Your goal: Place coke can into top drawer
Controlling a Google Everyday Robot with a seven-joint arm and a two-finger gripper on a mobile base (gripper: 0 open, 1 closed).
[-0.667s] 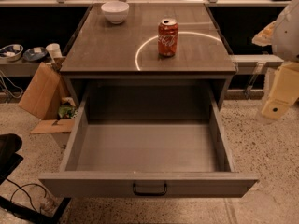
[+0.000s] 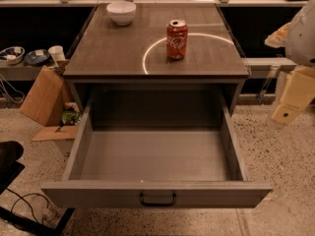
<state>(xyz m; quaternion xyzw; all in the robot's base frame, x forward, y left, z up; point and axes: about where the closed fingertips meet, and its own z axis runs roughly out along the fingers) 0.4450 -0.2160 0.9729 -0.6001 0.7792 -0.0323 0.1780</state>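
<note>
Red and shiny, the coke can (image 2: 177,39) is being left standing upright on the cabinet top (image 2: 108,55), in the upper middle of the frame, inside a bright ring of light. The white bowl (image 2: 121,12) is being kept well apart at the upper left. The top drawer (image 2: 157,194) is being held wide open below. The gripper (image 2: 291,104) is being hung at the right edge, away from the can. It is fully open, and the can is not being held. The can should be squeezed around its middle and kept upright.
</note>
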